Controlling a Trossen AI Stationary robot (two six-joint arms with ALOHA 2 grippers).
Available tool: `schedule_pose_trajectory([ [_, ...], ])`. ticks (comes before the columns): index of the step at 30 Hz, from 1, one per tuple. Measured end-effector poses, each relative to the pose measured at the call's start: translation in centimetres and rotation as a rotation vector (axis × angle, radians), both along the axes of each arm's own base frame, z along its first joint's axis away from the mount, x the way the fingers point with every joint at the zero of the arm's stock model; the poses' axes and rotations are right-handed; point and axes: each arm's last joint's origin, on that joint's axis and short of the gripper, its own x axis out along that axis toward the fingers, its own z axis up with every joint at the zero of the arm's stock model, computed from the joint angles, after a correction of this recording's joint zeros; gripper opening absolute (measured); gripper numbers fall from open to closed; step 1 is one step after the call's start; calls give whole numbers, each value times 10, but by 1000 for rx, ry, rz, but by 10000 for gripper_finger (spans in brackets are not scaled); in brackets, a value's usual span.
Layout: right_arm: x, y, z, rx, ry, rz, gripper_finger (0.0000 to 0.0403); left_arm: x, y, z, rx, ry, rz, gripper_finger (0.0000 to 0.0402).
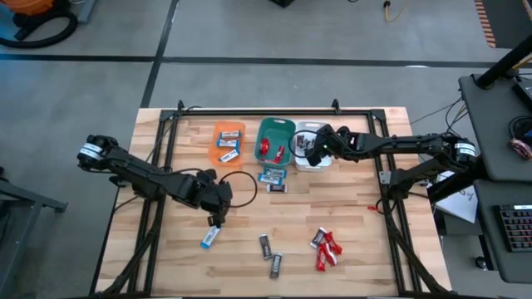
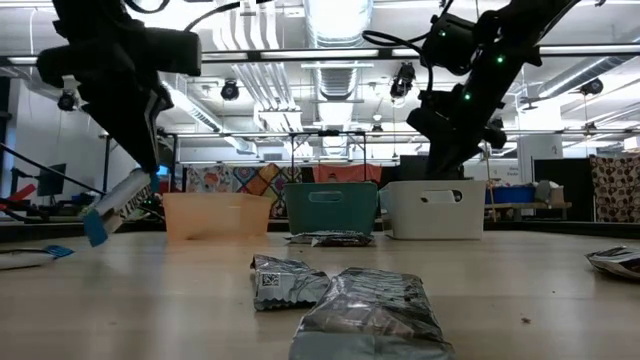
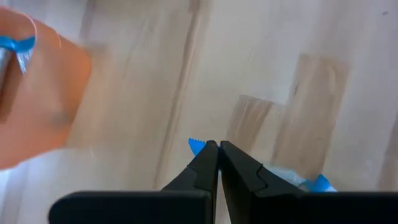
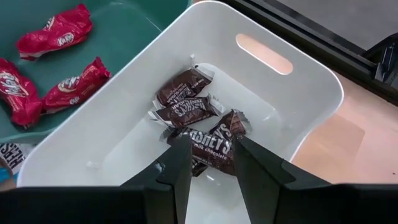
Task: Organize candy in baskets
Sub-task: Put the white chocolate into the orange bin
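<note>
My left gripper [image 1: 214,221] hangs over the table's near left part, shut on a blue-and-white candy [image 1: 209,237]. The orange basket [image 1: 229,143] holds blue-and-white candies. The teal basket [image 1: 273,141] holds red ones [image 4: 55,34]. The white basket [image 4: 292,68] holds dark ones [image 4: 186,106]. The three baskets stand in a row at the far edge. My right gripper [image 4: 209,152] hovers open above the white basket, with dark candy lying below its fingers. Loose dark candies [image 1: 269,253] and red candies [image 1: 326,247] lie near the front edge. My left gripper pinches the blue-and-white candy between its two shut fingers near one wrapper end [image 3: 196,145]. The fingers come from above, slanting down. The candy [image 2: 118,207] hangs tilted below the fingers, its lower blue end [image 2: 95,228] clear of the table.
Three more candies [image 1: 273,180] lie on the wood just in front of the teal basket. A black cable loop [image 1: 241,187] lies beside my left arm. A black frame rail [image 1: 266,114] runs behind the baskets. Another candy [image 2: 30,257] lies at the low view's left edge.
</note>
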Motion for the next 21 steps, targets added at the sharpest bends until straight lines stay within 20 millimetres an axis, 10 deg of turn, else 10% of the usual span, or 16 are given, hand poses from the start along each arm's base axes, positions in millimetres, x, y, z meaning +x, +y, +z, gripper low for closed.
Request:
schedule_pose_trajectory([
  [21, 8, 15, 5, -3, -26, 219, 109, 2, -2, 17, -41, -177, -31, 0],
])
